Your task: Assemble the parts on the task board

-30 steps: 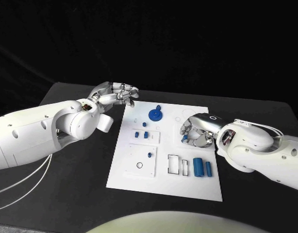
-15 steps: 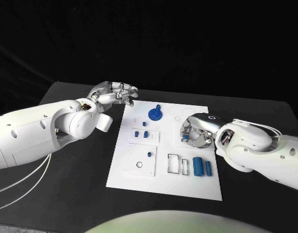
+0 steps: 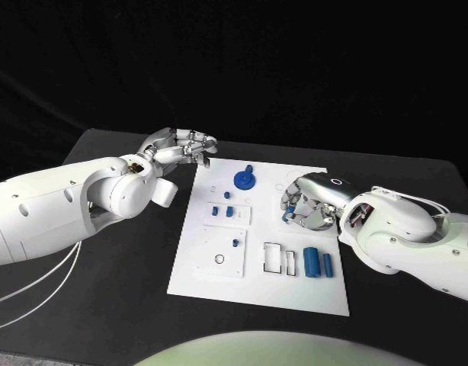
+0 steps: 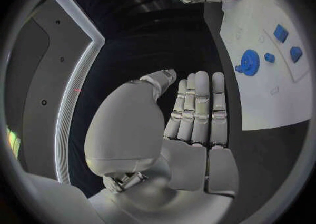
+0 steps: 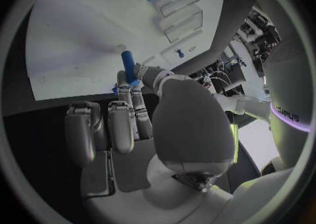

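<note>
The white task board [image 3: 258,284] lies mid-table. A blue gear-shaped part [image 3: 244,180] sits near its far edge, small blue pieces [image 3: 222,210] lie below it, and two blue cylinders [image 3: 318,262] lie at its right. My right hand [image 3: 309,201] hovers over the board's right side and pinches a short blue peg [image 5: 129,67] between thumb and finger, a little above the white board [image 5: 72,39]. My left hand [image 3: 179,145] hangs just off the board's far left corner and holds nothing. Its fingers [image 4: 197,109] lie side by side and extended.
Two empty rectangular slots [image 3: 279,258] lie beside the cylinders. A square plate [image 3: 222,252] with a small blue pin [image 3: 235,244] sits on the board's left half. Black table [image 3: 113,305] surrounds the board. The left forearm [image 3: 69,206] lies left of the board.
My right hand has turned slightly and shifted a little toward the far side of the board, still pinching the blue peg. The left hand has not moved.
</note>
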Available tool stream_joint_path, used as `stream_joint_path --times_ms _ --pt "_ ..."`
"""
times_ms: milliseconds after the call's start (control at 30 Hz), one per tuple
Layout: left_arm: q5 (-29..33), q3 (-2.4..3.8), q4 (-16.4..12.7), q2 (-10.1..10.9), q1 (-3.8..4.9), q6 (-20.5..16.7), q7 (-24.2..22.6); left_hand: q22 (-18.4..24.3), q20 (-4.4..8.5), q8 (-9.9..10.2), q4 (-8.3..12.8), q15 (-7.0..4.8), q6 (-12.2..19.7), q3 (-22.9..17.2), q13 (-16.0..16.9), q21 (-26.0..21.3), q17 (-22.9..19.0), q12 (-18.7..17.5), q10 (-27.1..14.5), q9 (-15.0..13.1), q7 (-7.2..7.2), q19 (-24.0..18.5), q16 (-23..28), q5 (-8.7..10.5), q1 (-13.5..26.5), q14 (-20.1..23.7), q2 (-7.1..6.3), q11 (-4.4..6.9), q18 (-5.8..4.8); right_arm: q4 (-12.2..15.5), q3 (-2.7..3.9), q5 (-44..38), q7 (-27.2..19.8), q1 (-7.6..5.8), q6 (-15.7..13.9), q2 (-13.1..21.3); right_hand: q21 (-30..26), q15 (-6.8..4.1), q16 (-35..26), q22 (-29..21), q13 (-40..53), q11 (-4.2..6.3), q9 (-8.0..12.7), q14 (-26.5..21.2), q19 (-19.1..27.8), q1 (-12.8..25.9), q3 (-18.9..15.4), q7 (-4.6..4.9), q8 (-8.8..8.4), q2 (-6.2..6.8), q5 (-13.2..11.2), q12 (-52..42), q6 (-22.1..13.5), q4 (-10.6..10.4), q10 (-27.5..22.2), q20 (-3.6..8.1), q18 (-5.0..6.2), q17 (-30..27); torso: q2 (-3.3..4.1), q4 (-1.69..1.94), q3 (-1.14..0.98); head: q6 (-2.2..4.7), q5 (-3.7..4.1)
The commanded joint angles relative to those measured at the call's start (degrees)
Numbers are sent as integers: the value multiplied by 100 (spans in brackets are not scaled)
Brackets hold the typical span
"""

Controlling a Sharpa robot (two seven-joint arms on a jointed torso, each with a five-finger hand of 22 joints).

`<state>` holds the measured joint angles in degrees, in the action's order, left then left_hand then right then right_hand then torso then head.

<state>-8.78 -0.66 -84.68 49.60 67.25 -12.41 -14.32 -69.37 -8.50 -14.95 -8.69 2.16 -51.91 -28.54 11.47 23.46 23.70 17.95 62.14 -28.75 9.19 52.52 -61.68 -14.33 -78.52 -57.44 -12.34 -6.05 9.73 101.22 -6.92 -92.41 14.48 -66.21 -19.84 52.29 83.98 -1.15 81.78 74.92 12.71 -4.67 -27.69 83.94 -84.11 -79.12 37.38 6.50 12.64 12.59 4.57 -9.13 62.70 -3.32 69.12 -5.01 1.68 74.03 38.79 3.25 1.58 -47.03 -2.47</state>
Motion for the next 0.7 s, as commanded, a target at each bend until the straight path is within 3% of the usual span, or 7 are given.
stream_joint_path --times_ms 33,133,267,400,567,700 --pt "9 4 2 -21 2 67 -32 9 -35 -21 24 37 33 7 5 -20 9 15 -29 -5 2 17 14 18 45 7 5 12 57 192 35 161 4 -47 -200 49 -31 -35 17 1332 124 198 -3 269 -340 0 7 3 24 -46 24 -14 37 43 251 35 -33 -12 -5 2 5 1 -1" --pt "11 4 13 -40 2 69 -36 9 -35 -21 24 37 33 7 5 -20 9 15 -29 -5 2 17 14 18 45 7 5 12 57 433 82 357 -38 -125 -238 86 -29 -34 17 1332 135 195 -20 269 -340 17 27 7 24 -47 50 2 17 64 241 37 -33 -11 0 5 0 2 -12" --pt "19 4 23 -58 0 80 -43 10 -35 -24 26 37 37 7 7 -21 9 16 -31 -7 2 18 13 18 47 7 6 11 57 613 103 518 -91 -166 -250 15 -45 -33 12 1327 145 193 -33 266 -333 29 42 9 26 -53 73 11 6 77 239 38 -30 -20 -4 2 4 3 -16" --pt "27 4 39 -71 -5 83 -51 11 -35 -26 24 37 39 7 8 -22 10 17 -32 -8 3 19 13 19 51 7 6 10 57 726 113 651 -148 -166 -259 -194 -60 -32 9 1323 158 191 -50 265 -326 41 59 13 29 -54 108 22 -9 102 236 39 -26 -26 5 8 -6 9 -54" --pt "31 4 31 -74 -10 92 -59 11 -36 -28 23 38 41 8 10 -23 10 18 -34 -9 4 20 13 19 54 8 7 10 57 751 115 763 -257 -54 -235 -575 -93 -28 1 1313 170 184 -67 262 -312 60 75 20 28 -57 136 38 -31 124 226 38 -19 -42 4 0 8 -25 -135" --pt "35 5 19 -80 -18 86 -80 11 -36 -29 23 38 44 8 11 -23 10 19 -36 -10 4 20 13 19 57 8 8 10 57 649 108 752 -345 79 -198 -901 -114 -25 -1 1307 180 180 -79 261 -302 70 89 25 28 -63 159 51 -48 145 217 36 -15 -45 8 4 7 -7 -177"
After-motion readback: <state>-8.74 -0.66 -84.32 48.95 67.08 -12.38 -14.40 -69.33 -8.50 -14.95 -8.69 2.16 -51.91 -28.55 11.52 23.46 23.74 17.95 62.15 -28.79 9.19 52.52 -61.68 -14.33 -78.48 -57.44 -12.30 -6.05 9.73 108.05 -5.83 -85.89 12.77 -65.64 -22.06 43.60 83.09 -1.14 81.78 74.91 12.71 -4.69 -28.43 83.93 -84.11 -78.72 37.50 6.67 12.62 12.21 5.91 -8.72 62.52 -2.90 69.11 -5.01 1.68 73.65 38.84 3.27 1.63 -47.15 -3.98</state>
